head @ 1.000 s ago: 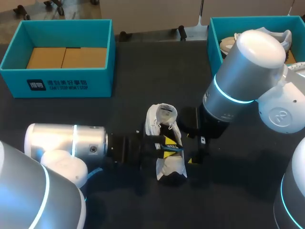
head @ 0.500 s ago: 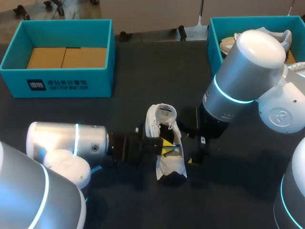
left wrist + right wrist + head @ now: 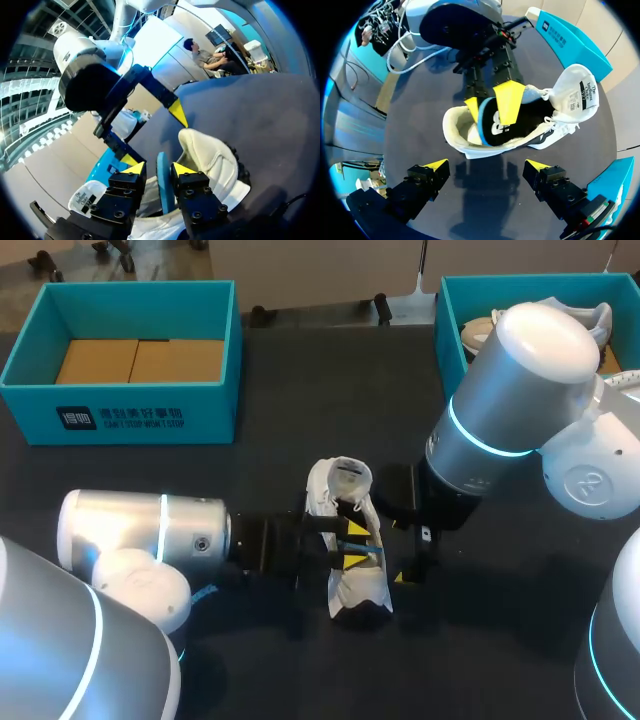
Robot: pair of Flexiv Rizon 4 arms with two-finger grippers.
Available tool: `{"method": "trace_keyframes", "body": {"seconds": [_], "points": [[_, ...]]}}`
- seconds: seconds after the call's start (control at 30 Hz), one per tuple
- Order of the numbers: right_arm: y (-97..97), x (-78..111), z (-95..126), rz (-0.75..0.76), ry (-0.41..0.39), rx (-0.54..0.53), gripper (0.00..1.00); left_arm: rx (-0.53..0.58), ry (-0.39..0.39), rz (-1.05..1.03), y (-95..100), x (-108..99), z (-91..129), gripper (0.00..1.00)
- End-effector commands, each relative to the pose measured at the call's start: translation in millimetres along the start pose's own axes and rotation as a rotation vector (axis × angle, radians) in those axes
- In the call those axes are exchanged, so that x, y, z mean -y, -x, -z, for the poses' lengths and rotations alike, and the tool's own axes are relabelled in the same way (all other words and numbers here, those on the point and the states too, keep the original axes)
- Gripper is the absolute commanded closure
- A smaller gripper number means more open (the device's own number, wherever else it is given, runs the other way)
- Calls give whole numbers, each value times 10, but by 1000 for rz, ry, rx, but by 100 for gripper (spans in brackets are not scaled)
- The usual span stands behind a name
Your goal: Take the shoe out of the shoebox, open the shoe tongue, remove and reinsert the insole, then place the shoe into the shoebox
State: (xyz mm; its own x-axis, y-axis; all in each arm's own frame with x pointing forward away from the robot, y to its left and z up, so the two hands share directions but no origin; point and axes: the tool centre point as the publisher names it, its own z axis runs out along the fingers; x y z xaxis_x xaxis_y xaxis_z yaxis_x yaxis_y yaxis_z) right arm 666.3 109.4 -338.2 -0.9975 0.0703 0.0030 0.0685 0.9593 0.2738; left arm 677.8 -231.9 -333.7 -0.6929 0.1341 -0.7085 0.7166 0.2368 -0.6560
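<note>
Insole [image 3: 163, 186] half hidden in shoe [image 3: 210, 157], between left pincer's open fingers.

Noted a dark, matte table [image 3: 270, 430] spread under everything, plain and unpatterned in the head view and greyer in the right wrist view. Found at its far right corner a teal bin [image 3: 540, 281], open-topped and straight-walled, seen only in part from above. Made out inside it a rounded off-white thing [image 3: 478, 332] close to the wall on the bin's left side, and a crumpled white thing [image 3: 592, 315] farther right, near the back wall. Could not tell what either was. Glimpsed a small patch of brown bin floor [image 3: 610, 358] just below the crumpled thing.
</note>
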Motion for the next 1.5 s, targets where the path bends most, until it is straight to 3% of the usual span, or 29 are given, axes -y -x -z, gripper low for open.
{"method": "trace_keyframes", "body": {"seconds": [0.03, 0.2, 0.27, 0.3, 0.63, 0.8, 0.83, 0.87, 1.0, 1.33, 1.5], "points": [[-7, -9, -14, -1, -2, 2, 0, -4, -3, -11, -14, 84, 88, 67], [-7, -9, -14, -1, -2, 2, 0, -40, 0, -13, -35, 94, 17, 78], [-7, -9, -14, -1, -2, 2, 0, -53, 11, -16, -52, 59, -22, 96], [-7, -9, -14, -1, -2, 2, 0, -57, 13, -14, -61, 42, -36, 100], [-7, -9, -14, -1, -2, 2, 0, -74, 80, -9, -87, -210, -105, 100], [-7, -9, -14, -1, -2, 2, 0, -80, 62, 23, -106, -163, -56, 100], [-7, -9, -14, -1, -2, 2, 0, -80, 62, 22, -107, -141, -38, 97], [-7, -9, -14, -1, -2, 2, 0, -80, 52, 24, -105, -111, -10, 76], [-7, -9, -14, -1, -2, 2, 0, -74, 42, 27, -72, -48, 77, 66], [-7, -9, -14, -1, -2, 2, 0, -96, 41, 44, -18, 33, 218, 62], [86, 198, 174, -21, 10, 6, 0, -138, 44, 30, 9, 81, 273, 66]]}}
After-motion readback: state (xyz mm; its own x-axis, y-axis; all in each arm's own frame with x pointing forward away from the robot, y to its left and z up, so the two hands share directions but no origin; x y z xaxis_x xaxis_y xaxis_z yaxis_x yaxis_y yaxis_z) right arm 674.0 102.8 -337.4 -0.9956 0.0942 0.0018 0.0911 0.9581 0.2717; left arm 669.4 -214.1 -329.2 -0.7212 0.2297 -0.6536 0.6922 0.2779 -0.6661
